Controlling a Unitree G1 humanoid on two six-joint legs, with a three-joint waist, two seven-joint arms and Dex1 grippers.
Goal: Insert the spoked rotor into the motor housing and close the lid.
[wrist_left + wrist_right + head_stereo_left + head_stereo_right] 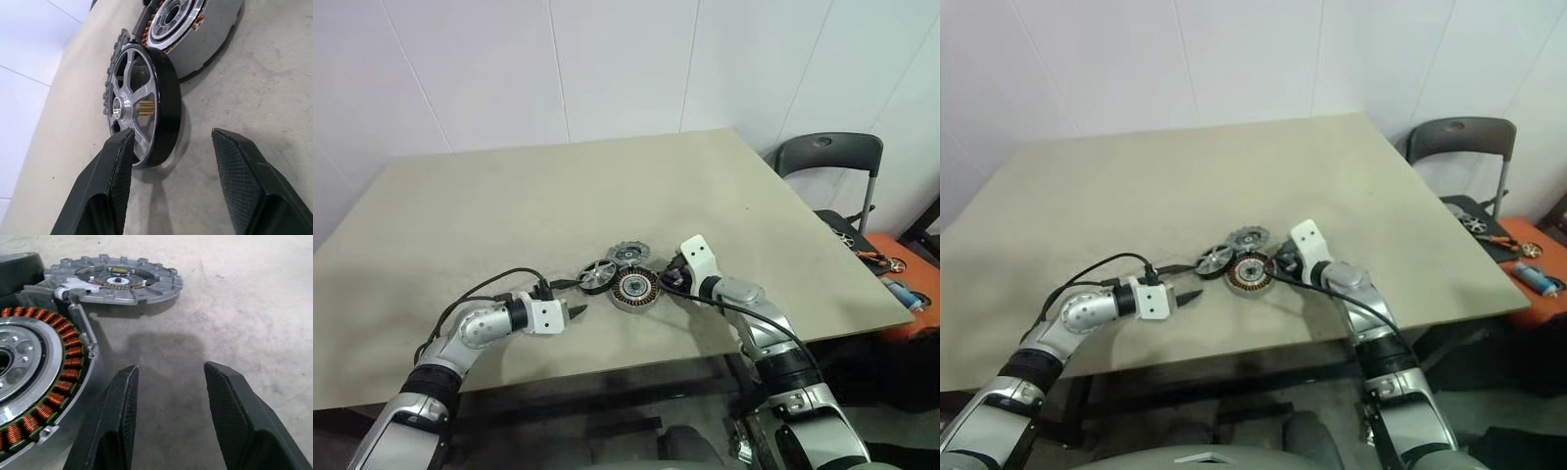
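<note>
A plain beige desk stands against white wall panels, with a dark chair off at its far right corner.

Nearest the front edge, the left gripper lies low over the desk, its two black fingers parted with nothing between them, aimed at the spoked rotor just ahead. In the left wrist view the rotor sits a little off the centre line of the open gap, closer to one finger. The right gripper waits on the other side, also parted and holding nothing, right beside the motor housing; I cannot tell whether it touches the housing wall.

The housing sits open, copper windings showing, touching or nearly touching the rotor. Just behind both lies the lid, flat on the desk.

So the work looks to be at its first step: reaching for the rotor. Next, I'd say, the left gripper must straddle the black rim, close, lift it and set it squarely over the windings while the right steadies the housing.
</note>
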